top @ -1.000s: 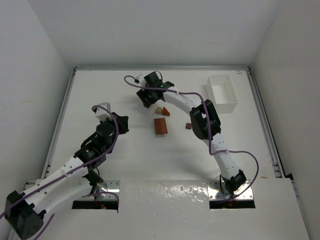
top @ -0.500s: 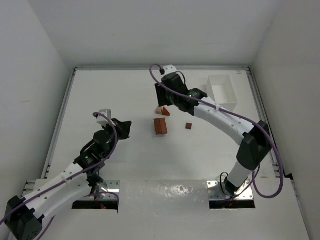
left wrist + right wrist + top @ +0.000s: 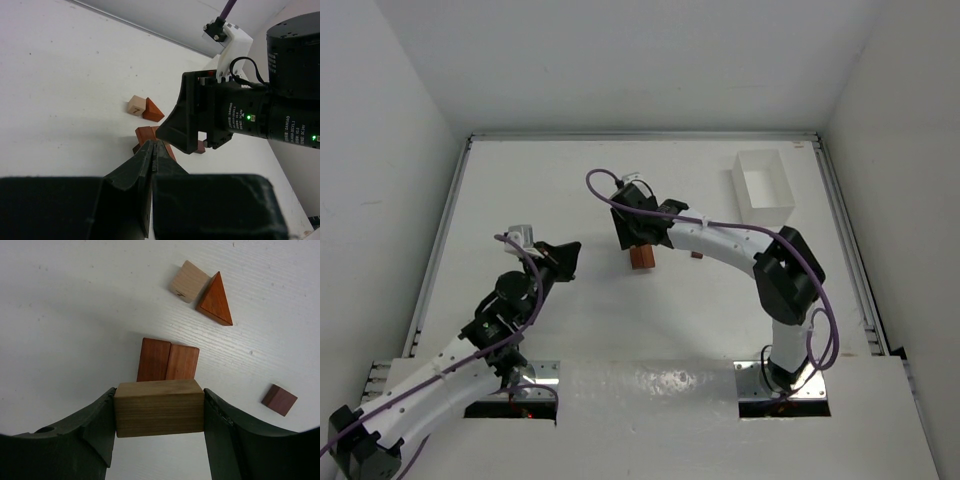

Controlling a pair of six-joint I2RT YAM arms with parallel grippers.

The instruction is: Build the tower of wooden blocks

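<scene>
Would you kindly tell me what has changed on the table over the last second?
The right end effector, holding a tan block, swung from the far side toward the near side and is now over the red block pair. The left end effector, shut, shifted slightly nearer. The red block pair, the dark block and the box stayed put.

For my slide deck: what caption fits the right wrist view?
Right gripper holds a tan block over two red-brown blocks; pale cube, wedge and dark cube lie nearby.
</scene>
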